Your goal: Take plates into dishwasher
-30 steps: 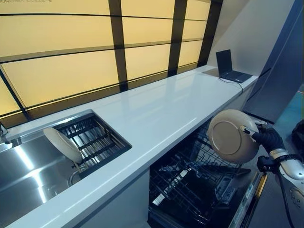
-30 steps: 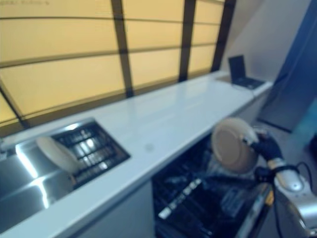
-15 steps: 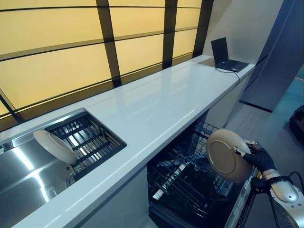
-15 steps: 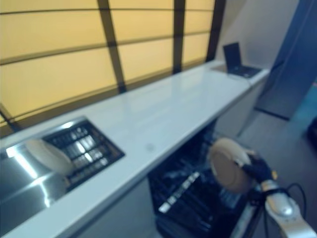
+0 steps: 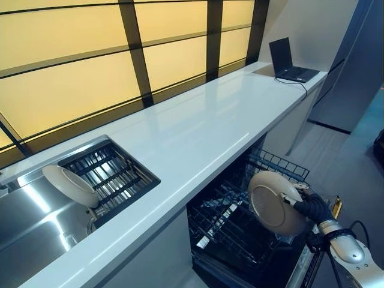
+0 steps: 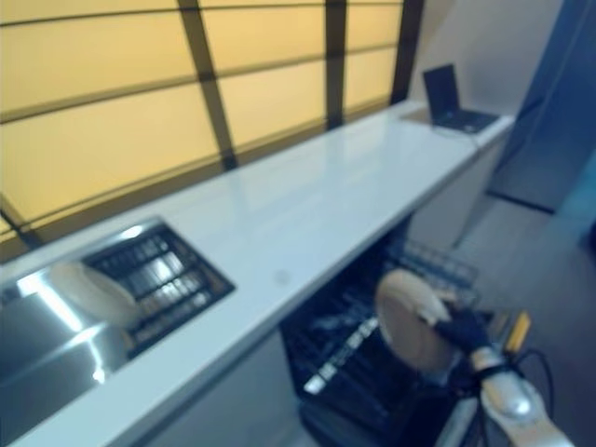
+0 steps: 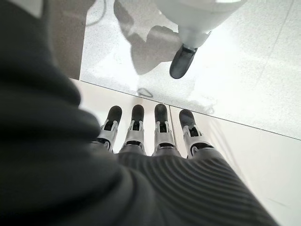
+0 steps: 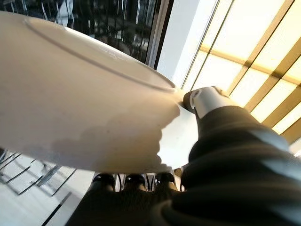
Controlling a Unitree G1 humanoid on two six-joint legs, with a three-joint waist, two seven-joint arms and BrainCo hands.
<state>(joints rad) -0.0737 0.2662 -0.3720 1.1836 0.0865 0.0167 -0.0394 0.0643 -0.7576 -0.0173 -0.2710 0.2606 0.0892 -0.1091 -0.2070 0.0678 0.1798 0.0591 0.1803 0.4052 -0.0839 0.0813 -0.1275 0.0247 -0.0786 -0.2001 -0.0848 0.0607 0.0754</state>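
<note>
Your right hand point(image 5: 309, 205) is clamped on the rim of a beige plate point(image 5: 273, 201), held on edge over the open dishwasher rack point(image 5: 240, 222). It looks rigid, glazed, slippery and breakable, so keep that rim pinch firm. Your left hand point(image 7: 155, 141) hangs empty with fingers straight; another plate point(image 5: 69, 185) leans in the sink rack point(image 5: 114, 177).

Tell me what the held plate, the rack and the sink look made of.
Plate, pinched in the right hand: probably glazed ceramic, cream with a soft sheen and a moulded ring. Rack: dark coated wire, a thin grid. Sink: stainless steel, by its brushed grey with bright glare streaks.
</note>
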